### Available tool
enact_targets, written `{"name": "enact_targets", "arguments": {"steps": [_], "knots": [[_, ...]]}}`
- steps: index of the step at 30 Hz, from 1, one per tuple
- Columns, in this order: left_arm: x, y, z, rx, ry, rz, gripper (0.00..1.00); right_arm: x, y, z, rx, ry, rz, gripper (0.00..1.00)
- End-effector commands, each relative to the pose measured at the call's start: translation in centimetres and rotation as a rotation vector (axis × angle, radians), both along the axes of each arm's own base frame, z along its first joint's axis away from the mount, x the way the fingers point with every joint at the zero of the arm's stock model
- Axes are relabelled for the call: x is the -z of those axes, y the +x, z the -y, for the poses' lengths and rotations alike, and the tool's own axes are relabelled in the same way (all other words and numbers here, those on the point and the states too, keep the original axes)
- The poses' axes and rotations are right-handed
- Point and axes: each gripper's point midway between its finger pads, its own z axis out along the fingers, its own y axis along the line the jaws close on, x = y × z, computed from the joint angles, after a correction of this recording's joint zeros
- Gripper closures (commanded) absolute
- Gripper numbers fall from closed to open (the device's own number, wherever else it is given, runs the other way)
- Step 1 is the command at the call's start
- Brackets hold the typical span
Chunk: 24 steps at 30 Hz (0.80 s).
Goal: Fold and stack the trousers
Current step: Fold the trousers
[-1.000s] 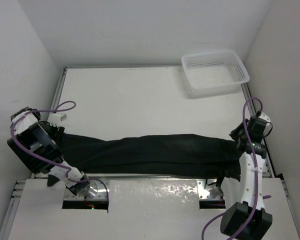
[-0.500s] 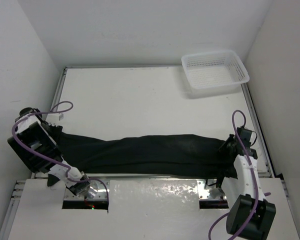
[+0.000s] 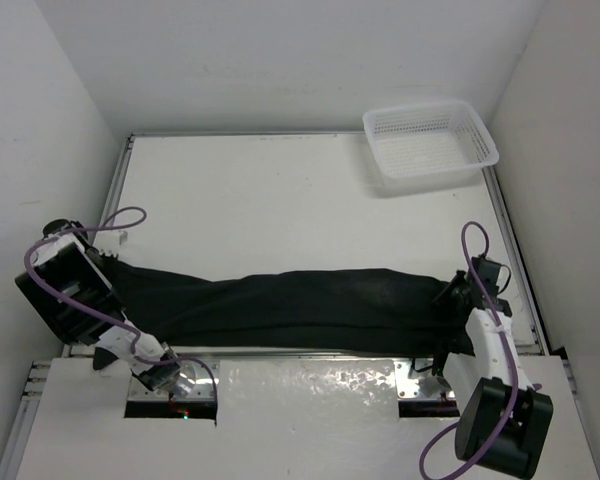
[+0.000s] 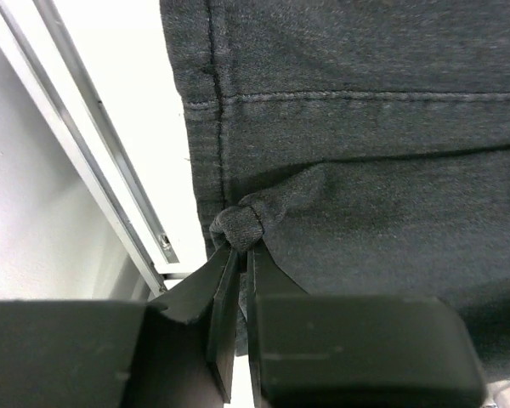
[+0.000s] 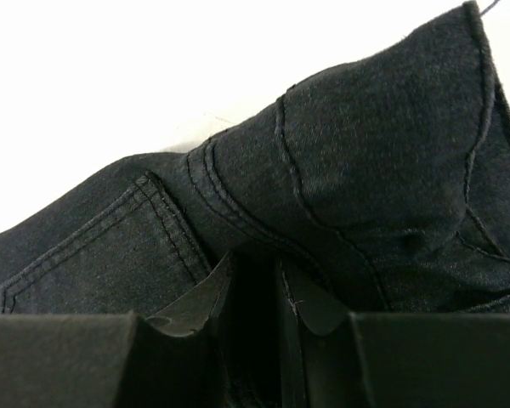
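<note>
A pair of black trousers [image 3: 290,305] is lying stretched out in a long band from left to right across the near part of a white table [image 3: 280,200], close to its near edge. The left gripper [image 4: 242,255] is pinching the left end. Its two fingers are pressing together on a small bunched knot of cloth at the hem corner, just beside a stitched seam. The table's metal rail [image 4: 98,157] is running along to the left of it. The right gripper [image 5: 253,272] is down at the right end, where a back pocket [image 5: 85,246] with double stitching and thick seams is showing. Its fingers are standing slightly apart with a fold of dark cloth filling the gap between them, and the cloth is rising into a hump just beyond the fingertips. A white mesh basket [image 3: 430,140] is sitting at the far right corner of the table, well apart from the trousers. Purple cables [image 3: 125,213] are looping over both arms.
</note>
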Motion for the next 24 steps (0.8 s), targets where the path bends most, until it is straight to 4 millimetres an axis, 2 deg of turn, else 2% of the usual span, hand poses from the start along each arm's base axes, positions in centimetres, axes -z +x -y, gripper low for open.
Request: {"name": "enact_targets", "arguments": {"steps": [1, 3, 6, 10, 13, 19, 20, 23, 24], "knots": [[-3.0, 2.5, -0.6, 0.028, 0.048, 0.13, 0.96, 1.3, -1.0, -0.7, 0.002, 0.033, -0.035, 0.77], [-3.8, 2.8, -0.7, 0.04, 0.064, 0.161, 1.0, 1.5, -1.1, -0.8, 0.005, 0.034, -0.034, 0.77], [-5.0, 3.5, -0.4, 0.049, 0.065, 0.215, 1.0, 1.6, -1.1, -0.7, 0.004, 0.031, -0.033, 0.78], [-8.4, 5.3, -0.1, 0.078, 0.077, 0.341, 1.0, 2.0, -1.3, -0.9, 0.001, 0.04, -0.049, 0.78], [-9.1, 6.3, -0.3, 0.065, 0.068, 0.376, 1.0, 2.6, -1.5, -1.0, 0.006, 0.049, -0.063, 0.78], [-8.1, 7.2, -2.2, 0.023, 0.097, 0.352, 1.0, 3.4, -2.5, -0.4, 0.03, 0.023, -0.124, 0.78], [-7.0, 7.0, -2.4, 0.014, 0.083, 0.317, 1.0, 3.5, -2.5, -0.3, 0.033, 0.02, -0.131, 0.78], [-5.6, 6.9, -2.7, -0.02, 0.065, 0.271, 1.0, 3.4, -2.6, -0.2, 0.034, 0.017, -0.155, 0.77], [-5.3, 7.1, -2.9, -0.032, 0.066, 0.272, 0.97, 2.9, -2.1, 0.2, 0.021, -0.002, -0.142, 0.76]]}}
